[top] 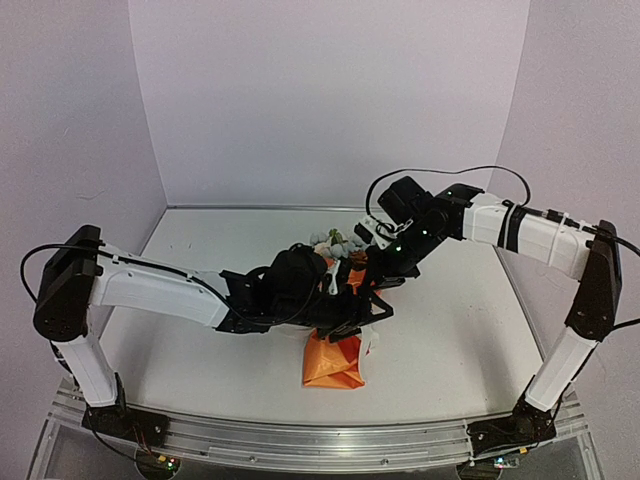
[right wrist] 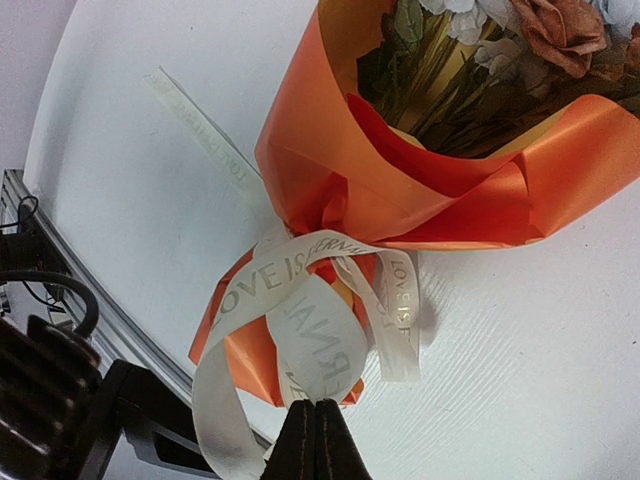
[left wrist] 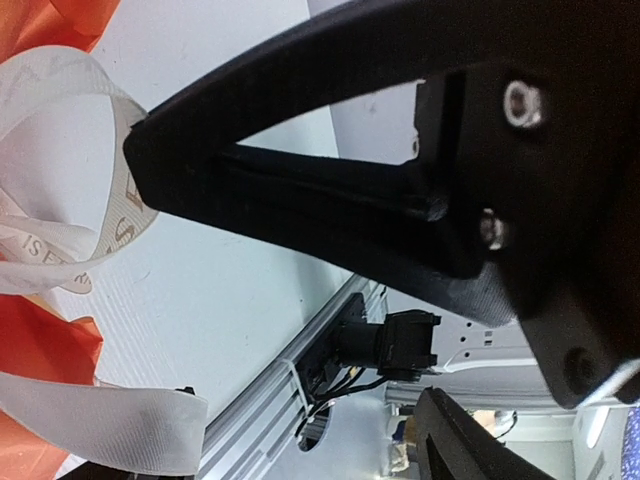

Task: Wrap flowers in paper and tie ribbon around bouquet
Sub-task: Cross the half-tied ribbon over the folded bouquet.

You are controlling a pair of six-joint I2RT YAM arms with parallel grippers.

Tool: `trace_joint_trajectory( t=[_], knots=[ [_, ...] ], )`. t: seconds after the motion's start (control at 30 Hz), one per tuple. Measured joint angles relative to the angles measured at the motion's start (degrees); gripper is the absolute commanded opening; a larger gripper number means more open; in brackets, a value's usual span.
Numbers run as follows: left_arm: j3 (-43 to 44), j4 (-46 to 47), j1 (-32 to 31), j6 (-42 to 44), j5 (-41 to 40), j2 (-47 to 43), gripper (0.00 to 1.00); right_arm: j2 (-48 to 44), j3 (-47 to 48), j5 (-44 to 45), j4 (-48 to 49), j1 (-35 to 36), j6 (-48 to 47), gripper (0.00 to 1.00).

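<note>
The bouquet lies mid-table under both arms: flowers point(top: 330, 240) at its far end, the orange paper point(top: 335, 365) cone pointing toward the near edge. In the right wrist view the paper point(right wrist: 400, 190) wraps the flowers point(right wrist: 470, 40), and the cream lettered ribbon point(right wrist: 320, 330) is looped around the cone's narrow neck. My right gripper point(right wrist: 318, 410) is shut on a loop of that ribbon. A loose ribbon tail point(right wrist: 200, 130) trails on the table. My left gripper point(left wrist: 150, 310) stands open beside the cone. Its upper fingertip point(left wrist: 140, 160) touches a ribbon point(left wrist: 60, 200) loop.
An aluminium rail point(top: 320, 440) runs along the near table edge, close to the cone's tip. It also shows in the left wrist view as the rail point(left wrist: 290, 350), with a black mount point(left wrist: 400, 340) on it. White walls enclose the table on three sides.
</note>
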Motion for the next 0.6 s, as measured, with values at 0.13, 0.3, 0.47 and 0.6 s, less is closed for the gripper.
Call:
trace_joint_trajectory(
  t=[0.13, 0.3, 0.47, 0.6],
  knots=[
    [6.15, -3.83, -0.09, 3.76, 2.66, 4.65, 0.70, 0.04, 0.07, 0.45, -0.39, -0.04, -0.14, 0.00],
    [10.12, -4.56, 0.19, 6.72, 4.04, 8.68, 0.73, 0.61, 0.50, 1.84, -3.42, -1.25, -0.41, 0.00],
    [12.63, -6.54, 0.51, 8.72, 4.51, 10.87, 0.78, 1.96, 2.00, 3.19, -6.25, -1.97, -0.68, 0.00],
    [10.14, -0.35, 0.64, 8.90, 4.82, 11.42, 0.78, 2.41, 2.41, 3.09, -7.02, -2.21, -1.15, 0.00]
  ],
)
